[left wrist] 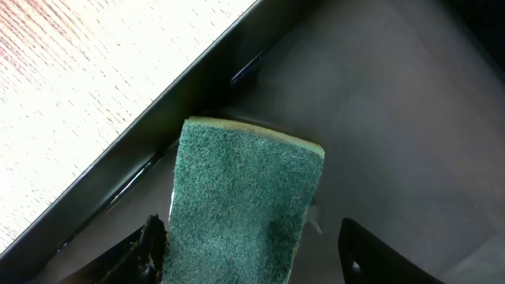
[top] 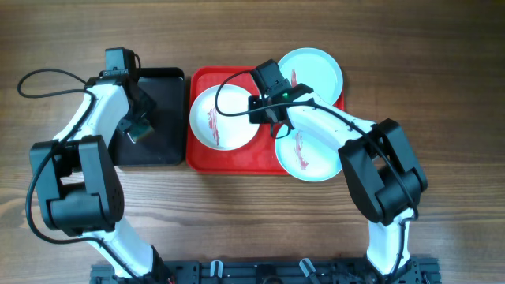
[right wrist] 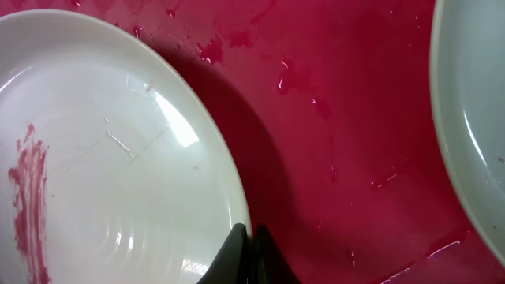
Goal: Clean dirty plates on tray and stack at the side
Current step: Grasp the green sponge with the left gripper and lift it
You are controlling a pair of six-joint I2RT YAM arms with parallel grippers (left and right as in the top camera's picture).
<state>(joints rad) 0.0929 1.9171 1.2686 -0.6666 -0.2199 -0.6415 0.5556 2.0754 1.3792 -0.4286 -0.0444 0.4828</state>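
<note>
On the red tray [top: 237, 158] lie three plates. The white plate [top: 223, 117] at its left carries a red smear. A pale blue plate [top: 310, 72] lies at the back right, and a smeared pale blue plate [top: 309, 154] at the front right. My right gripper [top: 263, 117] is shut on the white plate's right rim; up close its tips [right wrist: 250, 237] pinch the edge of the white plate [right wrist: 118, 158]. My left gripper [top: 136, 128] hangs over the black tray, open around a green sponge [left wrist: 245, 197]. One finger [left wrist: 154, 237] touches the sponge, the other stands apart.
The black tray [top: 162, 95] sits directly left of the red tray, its rim [left wrist: 158, 134] close beside the sponge. Wooden table [top: 442, 79] surrounds both trays. Water drops and red smears wet the red tray floor [right wrist: 339, 118]. A pale blue plate's edge [right wrist: 473, 118] lies to the right.
</note>
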